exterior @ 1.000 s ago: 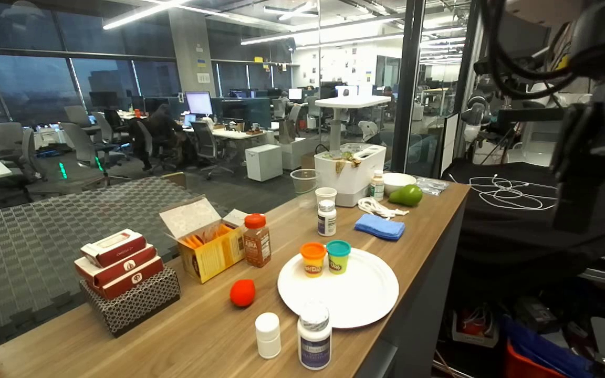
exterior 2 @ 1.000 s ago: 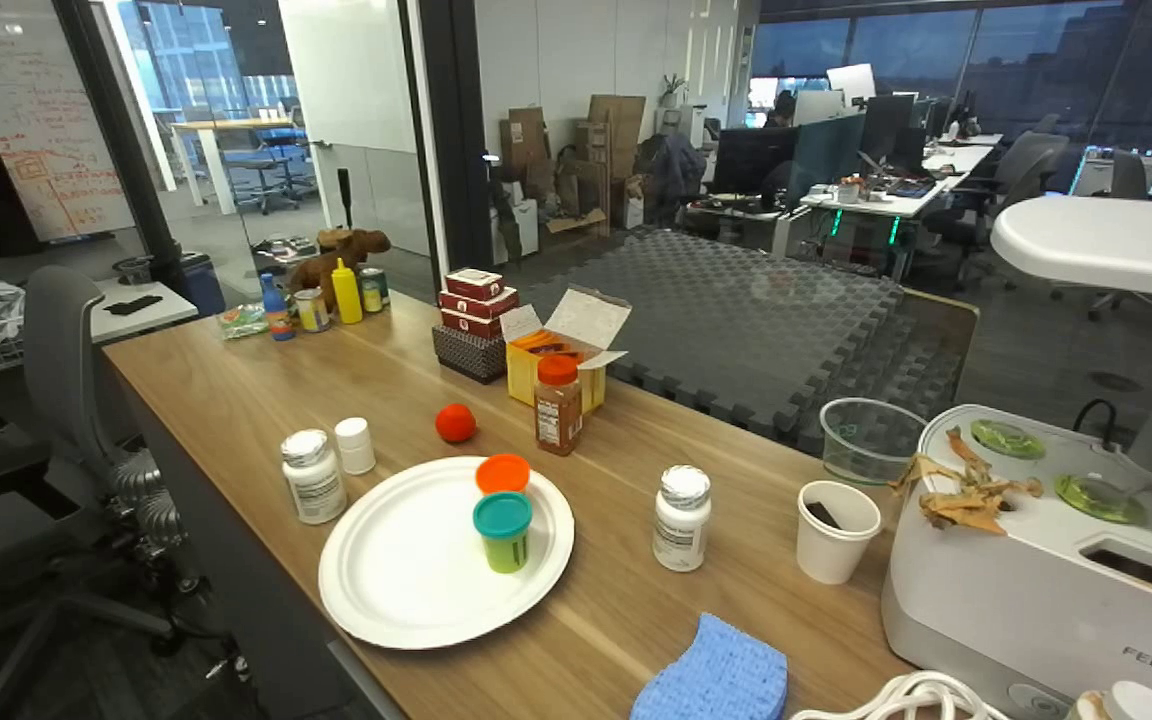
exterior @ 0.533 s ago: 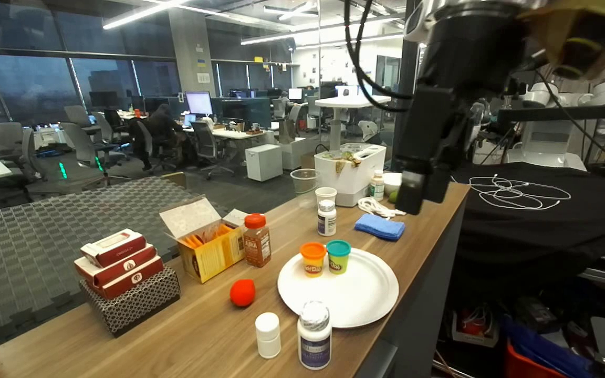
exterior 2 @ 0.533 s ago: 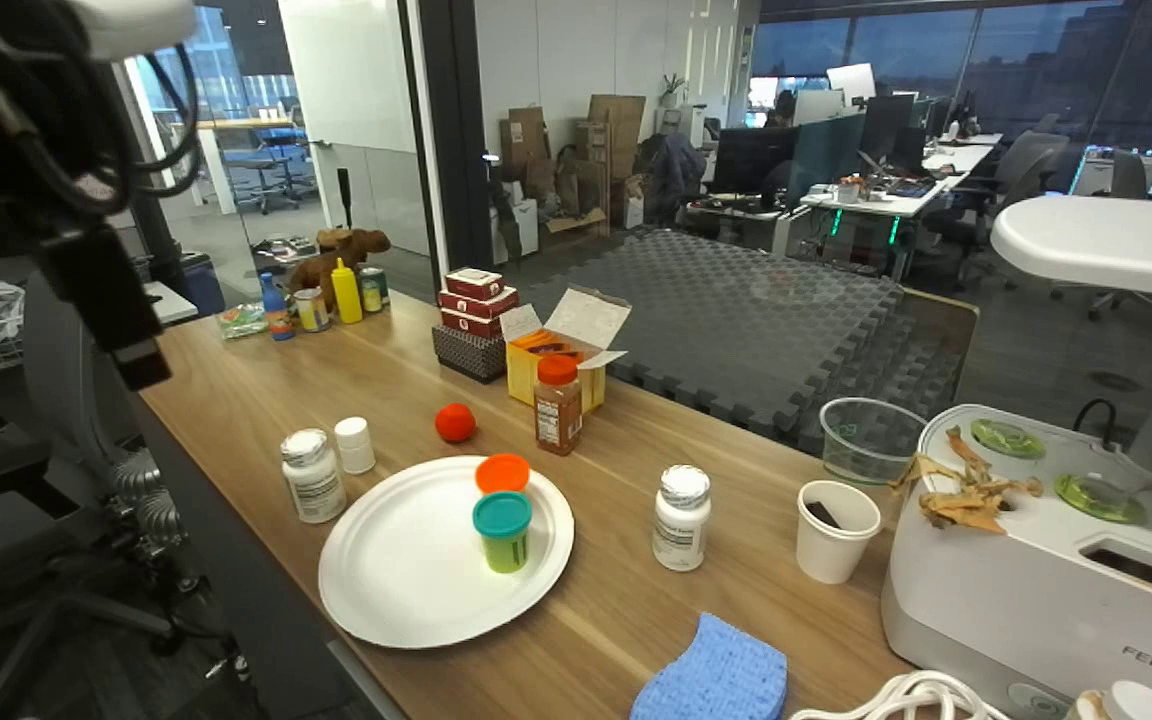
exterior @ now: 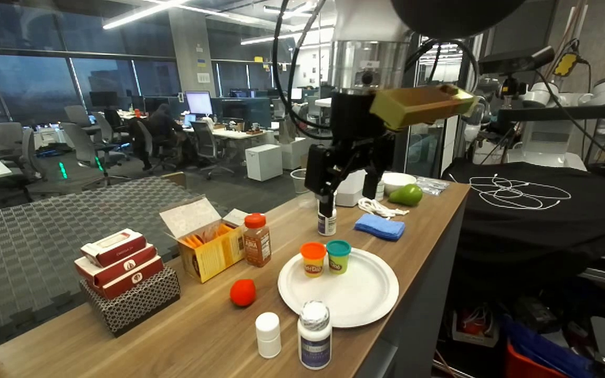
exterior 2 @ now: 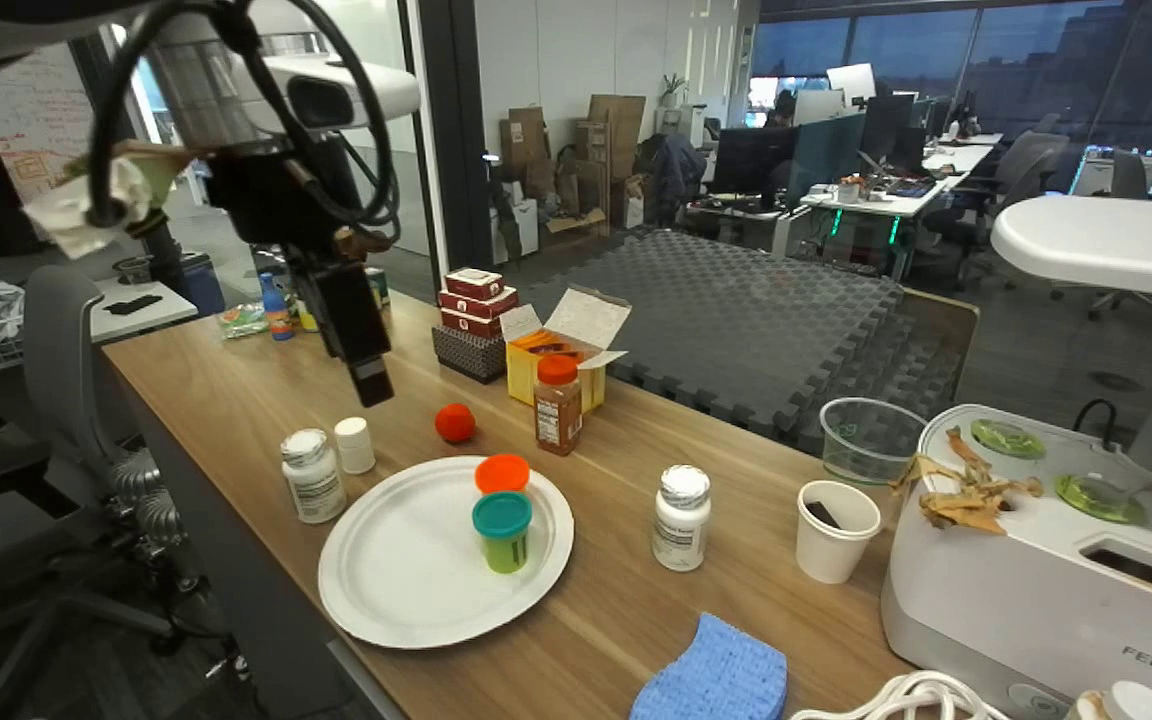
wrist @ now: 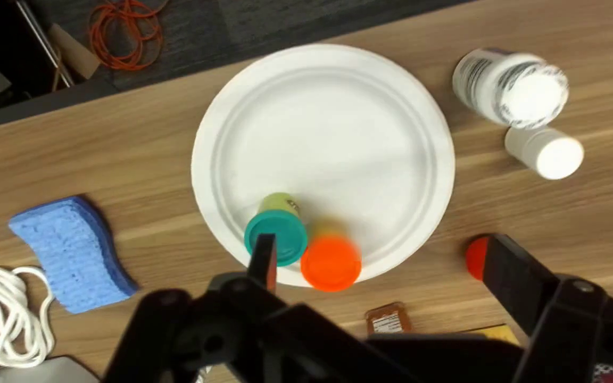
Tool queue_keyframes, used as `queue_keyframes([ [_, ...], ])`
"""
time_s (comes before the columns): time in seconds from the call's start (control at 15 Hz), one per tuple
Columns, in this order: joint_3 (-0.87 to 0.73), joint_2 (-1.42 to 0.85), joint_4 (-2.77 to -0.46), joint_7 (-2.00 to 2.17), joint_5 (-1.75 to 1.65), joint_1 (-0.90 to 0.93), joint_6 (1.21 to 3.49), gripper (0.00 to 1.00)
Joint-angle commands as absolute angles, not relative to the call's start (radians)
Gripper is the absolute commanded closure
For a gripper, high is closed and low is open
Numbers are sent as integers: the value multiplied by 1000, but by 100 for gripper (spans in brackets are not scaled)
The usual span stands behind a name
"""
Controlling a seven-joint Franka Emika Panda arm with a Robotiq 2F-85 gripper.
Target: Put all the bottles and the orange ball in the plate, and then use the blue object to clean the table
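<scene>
Wrist view: tubs on plate, sponge left, ball right.

In the wrist view, well in from the edge of the counter, the gripper is partly covering the red-orange ball and brown bottle.

Most of the plate lies open from above; an orange-lidded tub and teal-lidded tub block one edge.

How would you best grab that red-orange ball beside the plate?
Probably from straight above, with the open hand closing across the widest part of the ball. It's round, so a higher grip might slip off, and it sits apart from the plate, leaving side room.
</scene>
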State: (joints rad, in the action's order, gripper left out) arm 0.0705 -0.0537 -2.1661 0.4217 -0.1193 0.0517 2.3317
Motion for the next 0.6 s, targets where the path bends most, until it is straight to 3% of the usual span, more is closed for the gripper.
queue_keyframes([
  [0.0,39,-210,-1993,535,-218,65,2327,0],
  [0.53,-36,-399,-1808,445,-100,34,2365,0],
])
